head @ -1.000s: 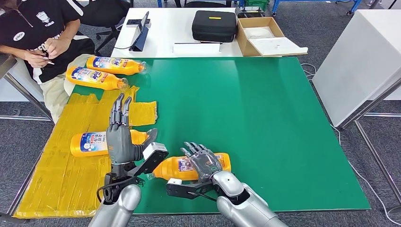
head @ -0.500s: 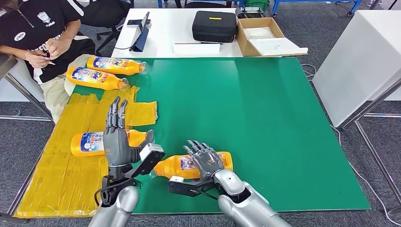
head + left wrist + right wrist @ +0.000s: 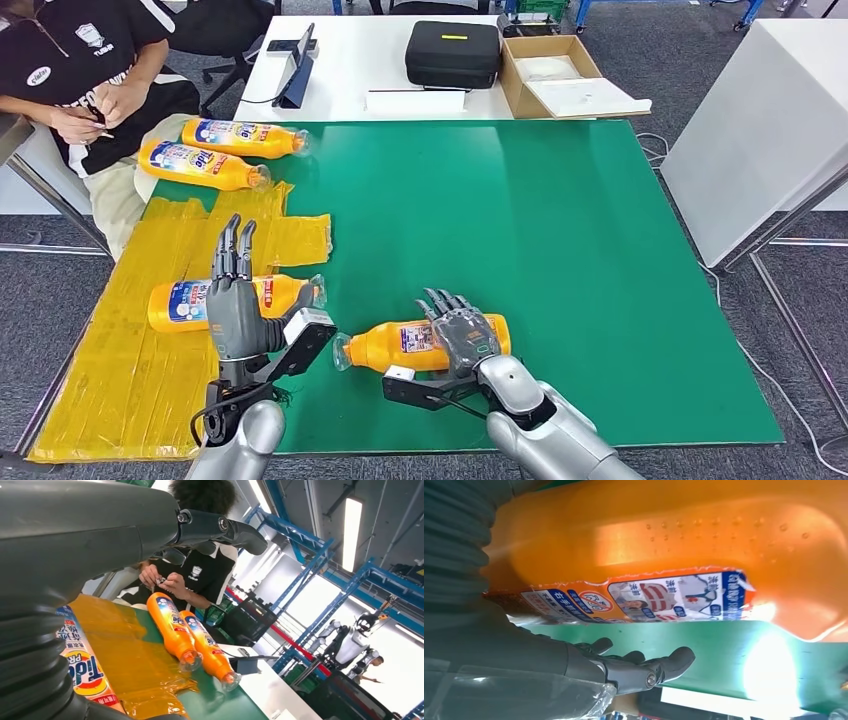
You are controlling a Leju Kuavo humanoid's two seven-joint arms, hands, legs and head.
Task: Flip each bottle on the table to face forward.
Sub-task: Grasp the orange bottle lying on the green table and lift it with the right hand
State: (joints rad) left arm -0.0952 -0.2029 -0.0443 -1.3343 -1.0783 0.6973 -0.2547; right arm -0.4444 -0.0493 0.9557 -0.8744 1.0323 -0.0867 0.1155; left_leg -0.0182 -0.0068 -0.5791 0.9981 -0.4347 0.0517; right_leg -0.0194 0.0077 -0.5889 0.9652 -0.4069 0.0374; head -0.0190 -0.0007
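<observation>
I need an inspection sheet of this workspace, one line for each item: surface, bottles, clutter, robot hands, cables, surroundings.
Surface: green table with a yellow sheet over its left part.
Job's things: four orange bottles lying down; two far bottles near the person, one bottle on the yellow sheet, one near bottle on the green.
Clutter: nothing seen on the green table.
Robot hands: left robot hand open, fingers straight, over the sheet bottle; right robot hand lies on the near bottle, grip unclear.
Cables: white cable on the floor to the right.
Surroundings: seated person; white table with black case and cardboard box.
</observation>
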